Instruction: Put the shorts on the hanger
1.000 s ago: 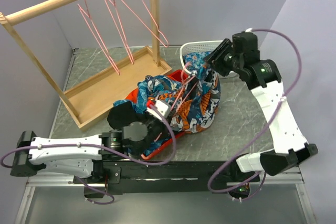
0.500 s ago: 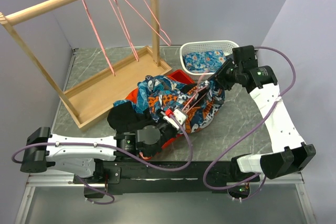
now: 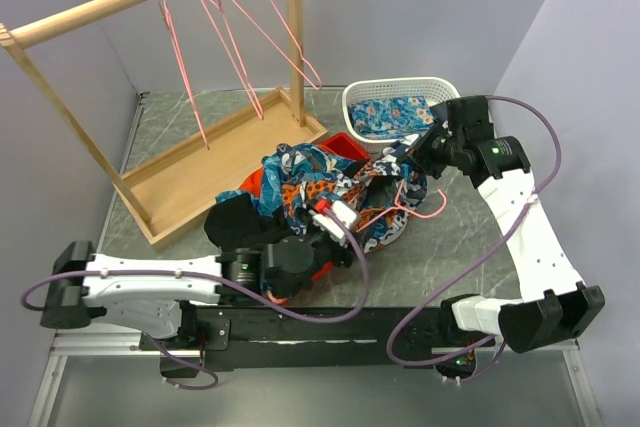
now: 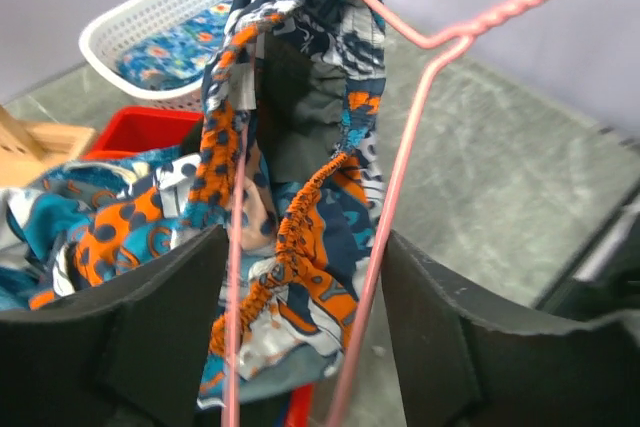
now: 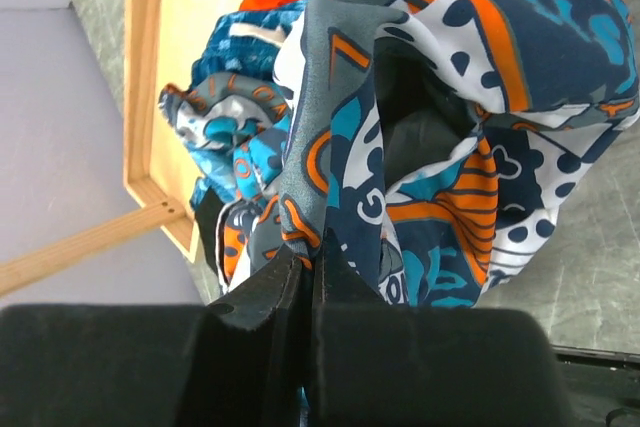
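Surface: grey marbled table [image 3: 430, 247] between pale lilac walls, with a wooden rack [image 3: 100, 7] at the rear left.
Shorts: the shorts [image 3: 300, 177] are heaped at mid-table, draped over a red bin [image 3: 345, 145]. Their right end is pulled up off the heap.
Hanger: the hanger [image 3: 405, 209] lies tilted at the right edge of the heap, its hook pointing right. In the left wrist view one of its arms disappears into the raised fabric by the elastic waistband.
Left gripper: the left gripper [image 4: 302, 247] has its fingers spread. Both hanger wires and a fold of print run between them, and I cannot tell if it grips anything.
Right gripper: the right gripper [image 5: 305, 267] has its fingers pressed together, pinching a fold of the shorts.
Basket: a white basket [image 3: 395, 83] at the rear right holds a blue flowered cloth [image 3: 395, 112].
Black garment: a black garment [image 3: 235, 222] lies beside the heap's near left.
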Robot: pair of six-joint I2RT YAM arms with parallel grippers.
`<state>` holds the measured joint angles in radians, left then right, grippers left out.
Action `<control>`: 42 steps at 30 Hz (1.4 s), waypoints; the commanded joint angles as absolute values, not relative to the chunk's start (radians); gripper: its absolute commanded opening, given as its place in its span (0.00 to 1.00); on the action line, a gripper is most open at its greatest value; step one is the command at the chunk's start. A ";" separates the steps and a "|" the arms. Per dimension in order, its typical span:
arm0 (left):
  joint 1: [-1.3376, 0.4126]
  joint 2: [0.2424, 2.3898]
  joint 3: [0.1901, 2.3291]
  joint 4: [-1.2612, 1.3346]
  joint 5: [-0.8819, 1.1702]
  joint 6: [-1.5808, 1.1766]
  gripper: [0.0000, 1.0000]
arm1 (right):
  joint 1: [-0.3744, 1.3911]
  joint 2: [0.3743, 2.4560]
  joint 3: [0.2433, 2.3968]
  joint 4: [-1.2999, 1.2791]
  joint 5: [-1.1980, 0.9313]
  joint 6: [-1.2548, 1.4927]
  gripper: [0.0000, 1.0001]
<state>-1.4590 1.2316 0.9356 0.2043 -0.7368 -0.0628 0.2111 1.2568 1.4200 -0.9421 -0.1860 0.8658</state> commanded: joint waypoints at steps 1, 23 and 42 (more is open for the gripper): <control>-1.456 1.114 1.021 0.005 -0.767 -0.320 0.69 | 0.204 1.204 1.423 -0.879 -0.212 0.821 0.00; -1.215 1.193 1.149 -0.721 -0.702 -0.816 0.51 | 0.206 1.158 1.486 -0.877 -0.190 0.821 0.00; -1.081 1.213 1.049 -0.443 -0.549 -0.647 0.01 | 0.196 1.287 1.704 -0.930 -0.130 0.931 0.00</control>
